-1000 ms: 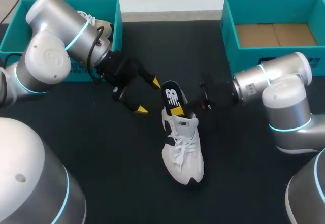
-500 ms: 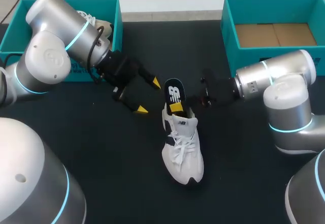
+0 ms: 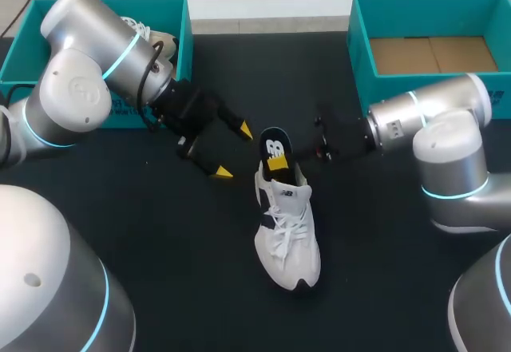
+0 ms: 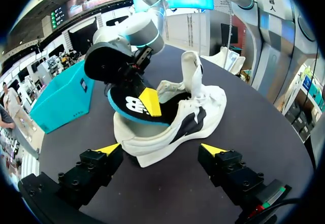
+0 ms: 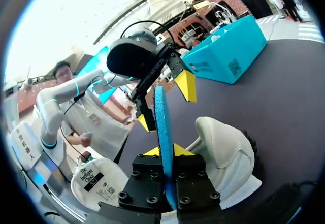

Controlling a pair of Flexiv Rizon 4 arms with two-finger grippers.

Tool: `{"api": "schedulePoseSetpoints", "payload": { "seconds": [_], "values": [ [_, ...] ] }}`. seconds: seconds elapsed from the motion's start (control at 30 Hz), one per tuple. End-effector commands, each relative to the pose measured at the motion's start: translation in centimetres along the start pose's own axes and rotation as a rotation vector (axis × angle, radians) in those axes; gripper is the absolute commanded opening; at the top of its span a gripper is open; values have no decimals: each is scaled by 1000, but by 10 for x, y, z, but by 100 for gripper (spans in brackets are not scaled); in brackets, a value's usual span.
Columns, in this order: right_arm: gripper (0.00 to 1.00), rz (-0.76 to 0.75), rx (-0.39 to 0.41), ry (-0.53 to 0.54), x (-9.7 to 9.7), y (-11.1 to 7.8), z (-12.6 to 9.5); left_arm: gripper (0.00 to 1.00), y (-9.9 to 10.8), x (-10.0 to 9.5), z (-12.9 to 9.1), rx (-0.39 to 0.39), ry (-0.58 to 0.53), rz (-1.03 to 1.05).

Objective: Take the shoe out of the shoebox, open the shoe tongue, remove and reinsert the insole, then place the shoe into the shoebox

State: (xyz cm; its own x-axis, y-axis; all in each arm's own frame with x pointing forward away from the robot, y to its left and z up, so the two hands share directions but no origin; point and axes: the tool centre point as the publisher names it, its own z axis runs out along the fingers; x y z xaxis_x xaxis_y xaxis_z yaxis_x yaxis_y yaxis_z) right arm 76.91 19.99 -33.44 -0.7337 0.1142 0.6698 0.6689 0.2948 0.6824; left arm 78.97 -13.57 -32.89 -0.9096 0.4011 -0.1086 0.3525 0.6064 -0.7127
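**Change.** The right hand (image 5: 165, 151) is clamped on the insole (image 3: 274, 140), one yellow tip on each face. Over the last second the right arm draws its wrist toward 1 o'clock. The tip pressing on the insole rides up from the shoe's collar toward 12 o'clock. The insole shows shorter in the head view than a second ago, so it appears to have tilted. The shoe (image 3: 287, 232) has not shifted. It lies on the tabletop (image 3: 383, 232), toe toward 6 o'clock and heel toward 12 o'clock. The left hand (image 3: 232, 152) has not moved either. Its fingers stand wide apart and hold nothing, at 10 o'clock of the heel and clear of the shoe.

**Meaning for the task.** The shoe is out of its box and the work is at the insole step. The front part of the insole sits inside the shoe and the heel part stands up out of the opening. Whether it is coming out or going back in cannot be settled from this moment. Boxing the shoe is not yet done.

**Count.**
- One shoe on the tabletop.
- One insole.
- Two teal boxes: the left box (image 3: 189, 41) at 10 o'clock of the tabletop, the right box (image 3: 355, 41) at 2 o'clock.
- One further shoe, the boxed shoe (image 3: 160, 42), in the left box.
- Nothing visible in the right box.
- Two arms, two hands.
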Motion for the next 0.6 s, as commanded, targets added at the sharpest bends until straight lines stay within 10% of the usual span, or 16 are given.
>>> {"api": "schedulePoseSetpoints", "payload": {
  "seconds": [0.03, 0.53, 0.6],
  "values": [
    [0, 20, 17, -5, 2, -9, 0, 100, 0, 1, 0, -3, -1, 0],
    [0, 18, 36, -42, 7, -26, -3, 100, 0, 1, 0, -3, -1, 0],
    [16, 5, 33, -41, 8, -21, -4, 100, 0, 1, 0, -3, -1, 0]
  ]
}}
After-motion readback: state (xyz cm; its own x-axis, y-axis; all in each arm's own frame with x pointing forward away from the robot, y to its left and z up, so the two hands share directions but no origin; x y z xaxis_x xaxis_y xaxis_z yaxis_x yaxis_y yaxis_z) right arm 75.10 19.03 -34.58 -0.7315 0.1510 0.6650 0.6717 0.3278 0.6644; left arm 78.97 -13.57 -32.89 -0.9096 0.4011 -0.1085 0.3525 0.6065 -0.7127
